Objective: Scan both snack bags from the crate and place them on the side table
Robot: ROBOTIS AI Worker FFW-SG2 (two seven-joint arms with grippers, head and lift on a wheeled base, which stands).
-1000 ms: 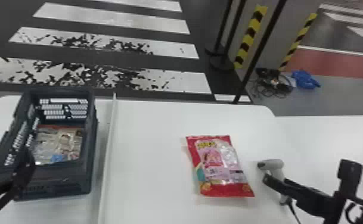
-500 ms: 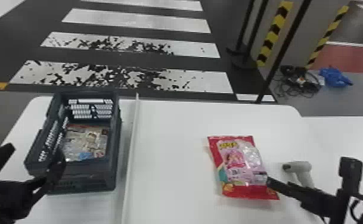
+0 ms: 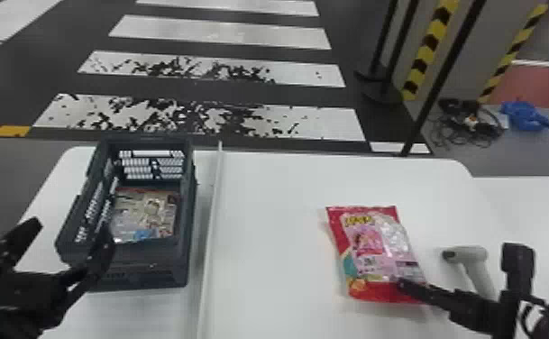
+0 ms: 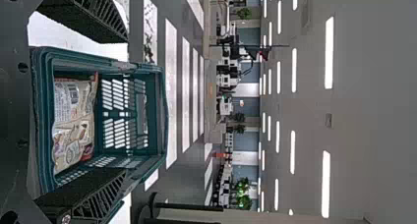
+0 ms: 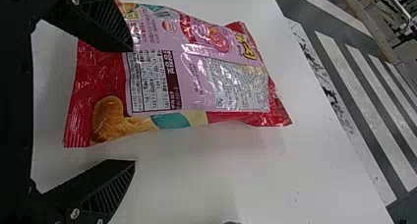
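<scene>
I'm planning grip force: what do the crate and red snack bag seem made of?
The crate: likely rigid molded plastic, fairly matte, judging by its lattice walls. The red snack bag: glossy film, probably plastic, given its glints and creases.

Lower end of scanner (image 3: 472, 256) apparently hidden behind right tool (image 3: 459, 264)

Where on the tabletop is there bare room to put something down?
Mainly the white tabletop between the pale divider strip and the red snack bag, plus the stretch beyond that bag. Crowded: right, where the right gripper, scanner and bag bunch together; left, where the left gripper hovers at the crate.
</scene>
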